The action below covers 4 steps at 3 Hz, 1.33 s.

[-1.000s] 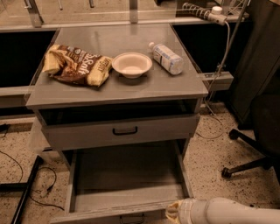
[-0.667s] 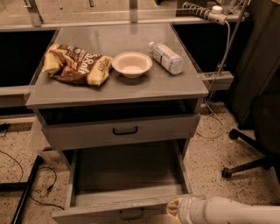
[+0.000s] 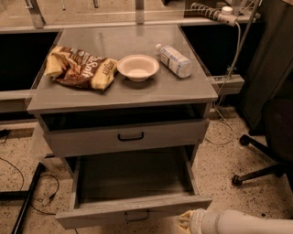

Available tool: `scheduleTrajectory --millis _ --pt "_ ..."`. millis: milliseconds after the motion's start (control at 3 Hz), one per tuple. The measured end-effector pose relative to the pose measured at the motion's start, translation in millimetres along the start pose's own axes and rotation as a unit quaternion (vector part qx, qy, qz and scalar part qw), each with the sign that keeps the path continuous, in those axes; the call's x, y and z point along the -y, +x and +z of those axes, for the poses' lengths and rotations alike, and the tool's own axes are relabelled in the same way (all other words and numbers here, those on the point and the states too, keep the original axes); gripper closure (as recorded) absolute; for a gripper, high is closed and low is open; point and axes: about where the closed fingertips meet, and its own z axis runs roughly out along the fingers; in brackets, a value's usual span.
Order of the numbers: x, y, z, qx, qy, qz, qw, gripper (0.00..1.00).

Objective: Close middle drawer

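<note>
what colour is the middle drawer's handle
The handle is black, camera view; the gripper sits by the front of the middle drawer.

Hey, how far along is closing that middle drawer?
Done: pushed in part of the way, the middle drawer still stands open. In hand: the gripper sits at the right end of its front. Left: pushing it all the way in.

place: lab or office workroom | cues: speckled floor, office chair, power strip | tool: bottom edge, right of centre

High front view onto cabinet, jaws bottom-right
</note>
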Motion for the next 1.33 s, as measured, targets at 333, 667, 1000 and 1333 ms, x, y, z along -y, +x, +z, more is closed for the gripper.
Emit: scheduleTrajectory --millis 333,667,1000,1333 --pt "0.0 0.0 0.0 0.0 0.0 0.0 1.0 0.61" --pt "8.9 -7.0 11.0 0.007 -0.008 -0.007 0.9999 0.36" --pt "22.0 -22.7 43.5 0.027 -0.021 -0.013 0.9993 0.12" --pt "23.9 -23.0 46.1 0.029 -0.02 -0.01 0.9993 0.0"
